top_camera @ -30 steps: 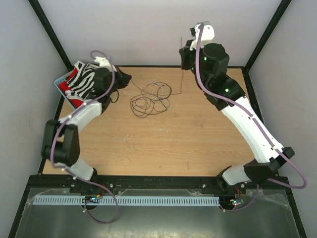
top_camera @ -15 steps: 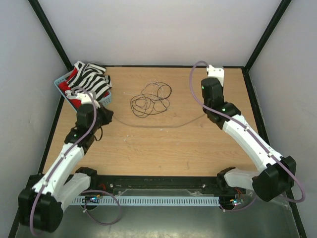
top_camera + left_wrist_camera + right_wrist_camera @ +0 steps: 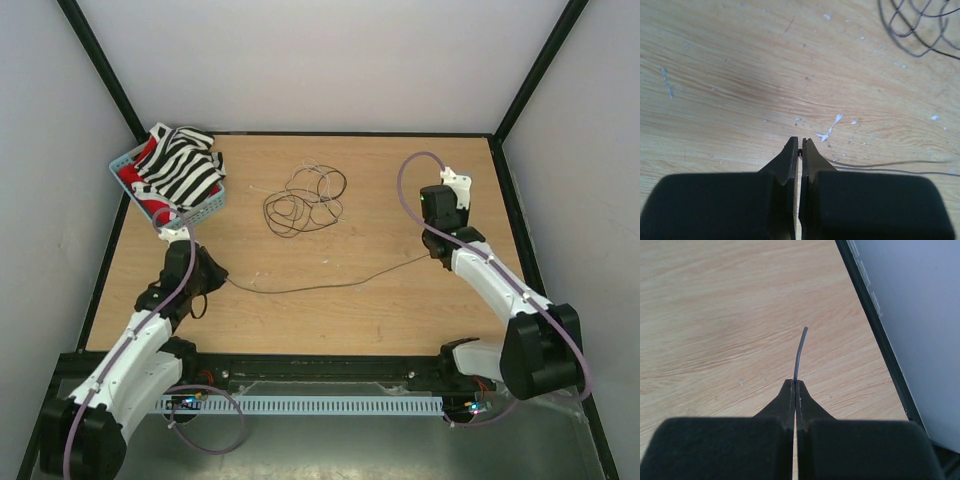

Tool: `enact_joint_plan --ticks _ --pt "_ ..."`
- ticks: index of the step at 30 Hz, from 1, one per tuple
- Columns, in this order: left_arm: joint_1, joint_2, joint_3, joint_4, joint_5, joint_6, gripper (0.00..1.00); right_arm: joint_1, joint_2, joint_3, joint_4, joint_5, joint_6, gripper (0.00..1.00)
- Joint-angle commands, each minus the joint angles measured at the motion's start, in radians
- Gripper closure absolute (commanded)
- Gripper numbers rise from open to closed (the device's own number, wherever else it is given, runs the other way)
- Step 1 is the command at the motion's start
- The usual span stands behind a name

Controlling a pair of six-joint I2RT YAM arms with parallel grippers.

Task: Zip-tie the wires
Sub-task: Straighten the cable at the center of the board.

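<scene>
The left gripper (image 3: 800,146) is pinched tight on one end of a thin grey strand (image 3: 330,287). The right gripper (image 3: 795,386) is pinched tight on the other end. The strand runs between them over the table (image 3: 400,180). The wires (image 3: 305,200) lie in a loose tangle farther back, away from both grippers.

L arm (image 3: 135,340) & R arm (image 3: 490,277): white shell links w/ black joint housings, both bolted onto black base rail (image 3: 320,371). Purple cable (image 3: 403,195) runs up each arm from rail. Fingers (image 3: 785,170) matte black, wedge-shaped, tapering to thin tips.
</scene>
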Motion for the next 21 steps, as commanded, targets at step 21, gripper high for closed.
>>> enact_joint_plan --ticks 21 --pt "0.003 0.449 -0.017 0.247 -0.136 -0.061 1.0 -0.117 0.369 -0.079 0.215 0.016 0.079 1.0"
